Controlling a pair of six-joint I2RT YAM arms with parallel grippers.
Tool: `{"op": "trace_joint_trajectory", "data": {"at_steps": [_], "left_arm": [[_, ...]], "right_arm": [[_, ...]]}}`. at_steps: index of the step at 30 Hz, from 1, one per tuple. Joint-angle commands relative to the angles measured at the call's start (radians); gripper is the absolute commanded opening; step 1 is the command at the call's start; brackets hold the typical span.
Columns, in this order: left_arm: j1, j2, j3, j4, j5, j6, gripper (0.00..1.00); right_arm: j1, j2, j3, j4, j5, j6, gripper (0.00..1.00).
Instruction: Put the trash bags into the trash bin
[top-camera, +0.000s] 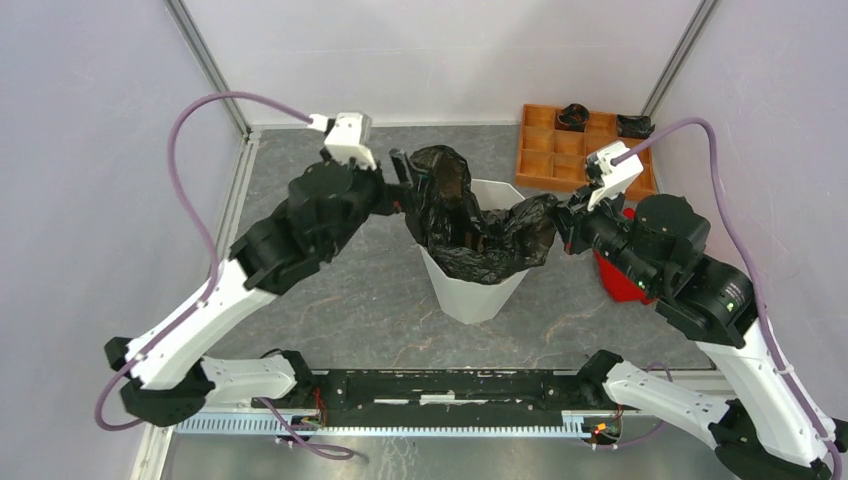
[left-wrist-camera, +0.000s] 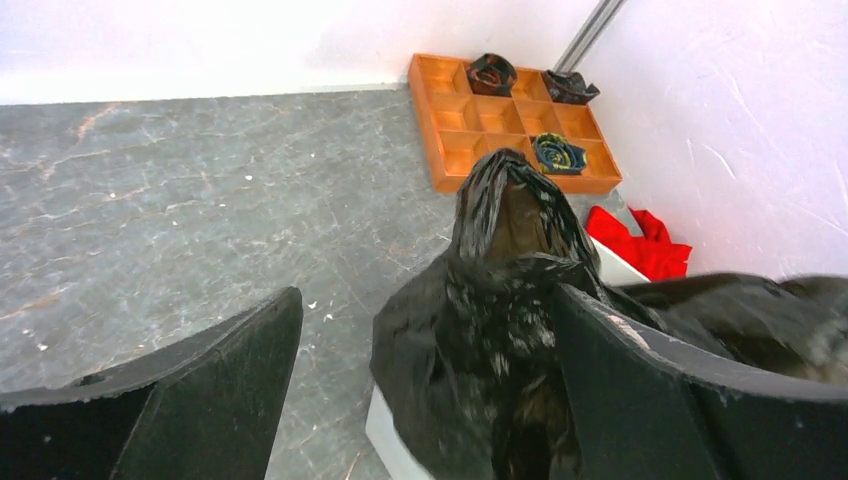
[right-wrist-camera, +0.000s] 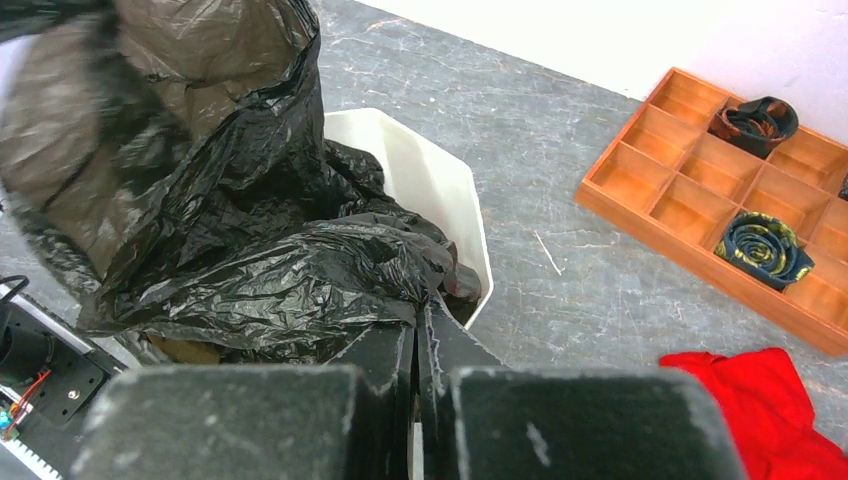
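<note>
- At the middle of the worktop the trash bin stood upright, with its white octagonal rim partly covered.
- The trash bag, glossy black and wrinkled, sat partly inside the bin's mouth, and the rest bulged above the rim.
- One bunched peak of the bag rose at the far-left side of the bin. One lobe reached out past the right rim.
- The left gripper was at the far-left side of the bin, just beside the peak.
- Left wrist view: the fingers were spread wide, released. The film lay between them, against the right-hand finger and apart from the left-hand one.
- The right gripper was at the end of the right lobe.
- Right wrist view: the jaws were clenched almost together, with a fold of the bag film pinched at their tips.
- The same view showed one stretch of the bin's rim bare and white, with film sunk inside below it.
- The orange tray lay at the far-right corner of the worktop, well apart from the bin.
- Rolled dark items sat in three of the tray's compartments.
- The red cloth lay on the worktop near the tray's near side. In the top view it was partly hidden under the right arm.
</note>
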Motion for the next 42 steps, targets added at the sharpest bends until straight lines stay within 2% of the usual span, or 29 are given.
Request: {"op": "trace_joint_trajectory", "data": {"at_steps": [1, 3, 7, 12, 16, 20, 24, 28, 32, 36, 42], "left_arm": [[0.106, 0.117, 0.061, 0.043, 0.317, -0.077, 1.00], [0.113, 0.155, 0.053, 0.079, 0.411, -0.112, 0.98], [0.112, 0.194, -0.037, 0.237, 0.571, -0.168, 0.88], [0.096, 0.249, -0.105, 0.413, 0.721, -0.271, 0.69], [0.037, 0.284, -0.137, 0.458, 0.647, -0.291, 0.61], [0.031, 0.243, -0.266, 0.512, 0.568, -0.343, 0.59], [0.036, 0.156, -0.342, 0.434, 0.444, -0.310, 0.61], [0.050, 0.128, -0.291, 0.298, 0.401, -0.244, 0.67], [0.051, 0.118, -0.223, 0.217, 0.412, -0.208, 0.84], [0.051, 0.043, -0.229, 0.260, 0.463, -0.202, 0.98], [0.051, -0.022, -0.187, 0.213, 0.448, -0.191, 1.00]], "right_arm": [[0.001, -0.014, 0.018, 0.030, -0.021, 0.009, 0.01], [0.000, -0.015, 0.026, 0.038, -0.027, 0.012, 0.01], [-0.001, -0.021, 0.018, 0.063, -0.035, 0.013, 0.01], [0.000, -0.015, 0.006, 0.087, -0.036, 0.008, 0.01], [0.000, -0.006, 0.014, 0.094, -0.026, 0.008, 0.01], [0.000, 0.004, 0.000, 0.095, -0.017, 0.003, 0.01], [-0.001, 0.009, -0.051, 0.107, -0.008, -0.002, 0.01], [0.000, 0.026, -0.141, 0.152, 0.003, -0.008, 0.01], [0.000, 0.052, -0.199, 0.184, -0.019, 0.009, 0.00], [0.000, 0.047, -0.188, 0.191, -0.056, 0.016, 0.01], [0.000, 0.035, -0.111, 0.150, -0.063, 0.013, 0.01]]}}
